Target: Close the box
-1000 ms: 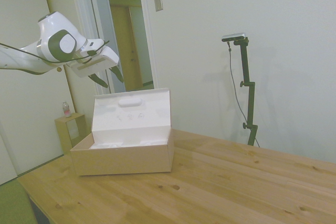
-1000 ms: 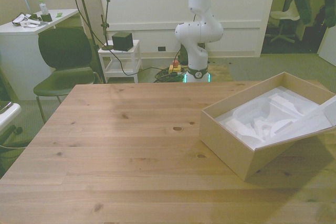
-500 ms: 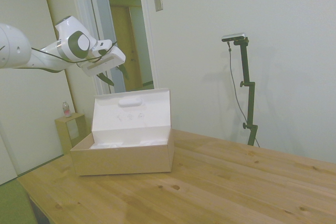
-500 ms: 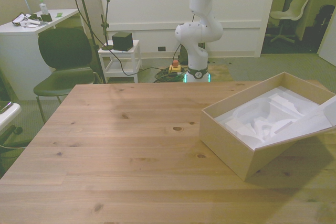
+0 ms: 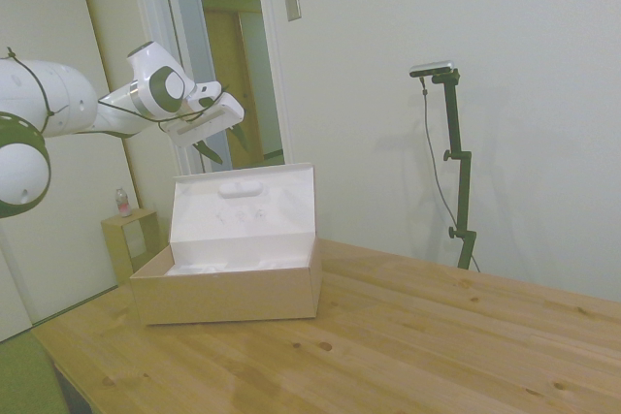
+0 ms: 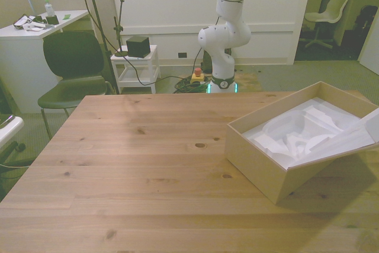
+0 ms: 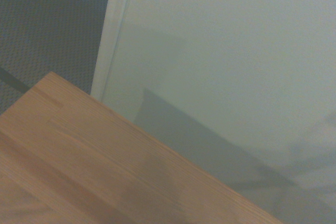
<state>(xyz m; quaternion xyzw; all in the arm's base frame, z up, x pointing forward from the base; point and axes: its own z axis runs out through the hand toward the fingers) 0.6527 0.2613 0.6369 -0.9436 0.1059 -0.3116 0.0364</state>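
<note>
The box is long, brown cardboard and white inside, and it stands open on the wooden table. Its flap lid stands nearly upright, with an oval cut-out near the top edge. In the front view the box sits at the right, showing its white moulded insert, and the lid leans out toward that view's right edge. My gripper hangs open and holds nothing, a little above and behind the lid's top edge without touching it. It is out of the front view. The wrist view holds only a table corner, wall and carpet.
A small wooden stand with a bottle on it is beyond the box near the doorway. Behind the table in the front view are a dark chair, a white cart and a white desk.
In the side view the arm has swung to the right, carrying the open gripper from left of the lid to above and behind its top edge. The box and lid have not moved.
</note>
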